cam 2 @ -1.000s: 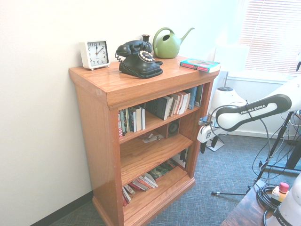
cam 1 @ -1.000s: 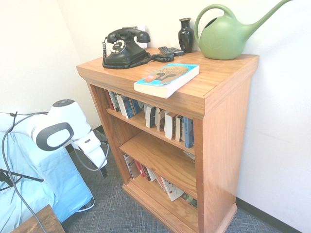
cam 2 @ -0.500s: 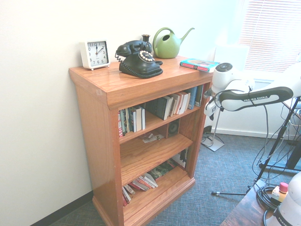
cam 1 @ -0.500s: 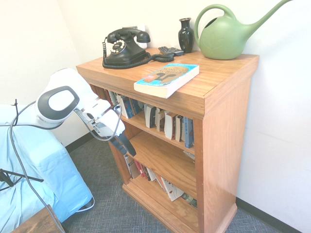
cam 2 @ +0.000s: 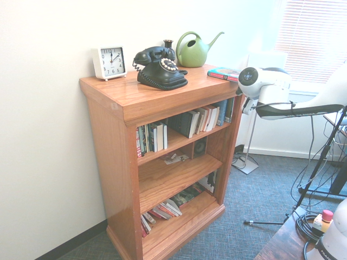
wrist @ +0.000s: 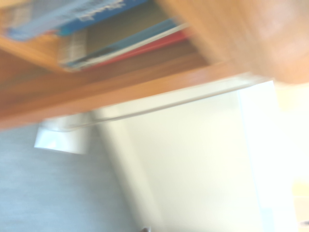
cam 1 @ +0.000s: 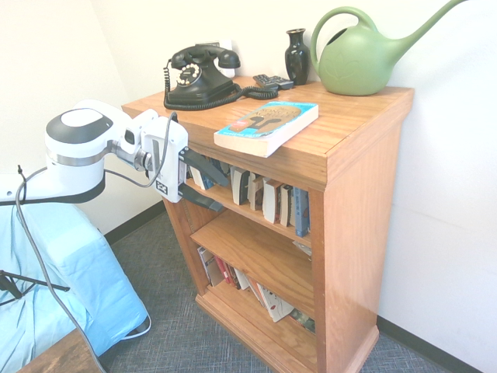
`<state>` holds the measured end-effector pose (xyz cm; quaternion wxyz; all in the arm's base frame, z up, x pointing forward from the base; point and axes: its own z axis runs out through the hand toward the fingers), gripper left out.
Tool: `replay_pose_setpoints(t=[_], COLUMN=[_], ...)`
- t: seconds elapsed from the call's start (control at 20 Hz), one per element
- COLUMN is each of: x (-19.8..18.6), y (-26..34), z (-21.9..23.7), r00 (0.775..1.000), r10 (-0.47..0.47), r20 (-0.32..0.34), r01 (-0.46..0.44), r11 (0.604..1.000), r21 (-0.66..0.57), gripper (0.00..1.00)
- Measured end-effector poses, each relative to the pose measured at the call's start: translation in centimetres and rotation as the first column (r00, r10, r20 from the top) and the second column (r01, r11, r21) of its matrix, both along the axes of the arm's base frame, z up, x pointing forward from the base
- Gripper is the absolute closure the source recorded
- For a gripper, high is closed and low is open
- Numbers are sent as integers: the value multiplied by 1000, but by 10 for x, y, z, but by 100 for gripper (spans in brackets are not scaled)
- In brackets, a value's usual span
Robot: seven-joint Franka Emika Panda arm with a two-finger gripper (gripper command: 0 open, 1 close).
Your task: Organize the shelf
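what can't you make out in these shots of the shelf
- Book titles on the shelf: too small in both exterior views, motion-blurred in the wrist view.
- Gripper: hidden behind the arm in the second exterior view.
- Watering can spout tip: cut off by the first exterior view's top edge.

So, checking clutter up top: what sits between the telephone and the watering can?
A dark vase stands between the telephone and the watering can, clearest in the first exterior view.

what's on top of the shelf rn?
On the shelf: black telephone, dark vase, green watering can, blue book, remote, white clock. Nothing visibly hidden.
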<state>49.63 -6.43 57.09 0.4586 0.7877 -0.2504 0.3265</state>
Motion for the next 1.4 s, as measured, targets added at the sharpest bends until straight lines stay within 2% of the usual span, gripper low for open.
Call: replay_pose_setpoints(t=[0.2, 0.4, 1.4], x=[4, 8, 82], y=[10, 18, 2], z=[5, 6, 12], r00=[1000, 1000, 998], r10=[0, -22, -54], r20=[-15, -20, -38], r01=[-4, 15, 39], r11=[976, 954, 947], r21=[-217, -301, -320], gripper=[0, 0, 0])
